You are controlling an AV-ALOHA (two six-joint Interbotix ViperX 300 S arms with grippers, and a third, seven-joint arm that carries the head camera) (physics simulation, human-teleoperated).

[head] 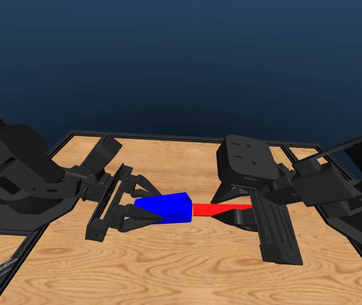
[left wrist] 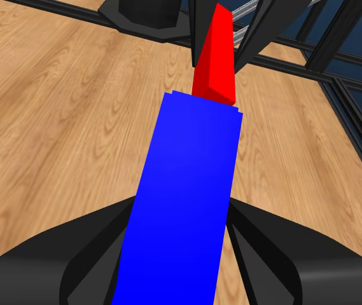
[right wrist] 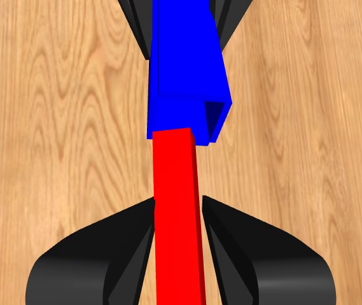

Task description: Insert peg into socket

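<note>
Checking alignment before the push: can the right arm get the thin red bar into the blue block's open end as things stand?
Probably yes. The right pincer holds the thin red bar with its tip at the blue rectangular block's open end, nothing between them, though it looks slightly off-centre.

The tabletop (head: pixel 168 267) is light wood with wavy grain and darker knots, showing in all three views. A thin black frame (head: pixel 161 136) runs along its far edge and down both sides, with dark blue beyond it. No shadows fall on the boards near the middle. No loose thing can be seen lying flat on the wood; whether the arm bases at the two ends stand on it cannot be told.
</note>
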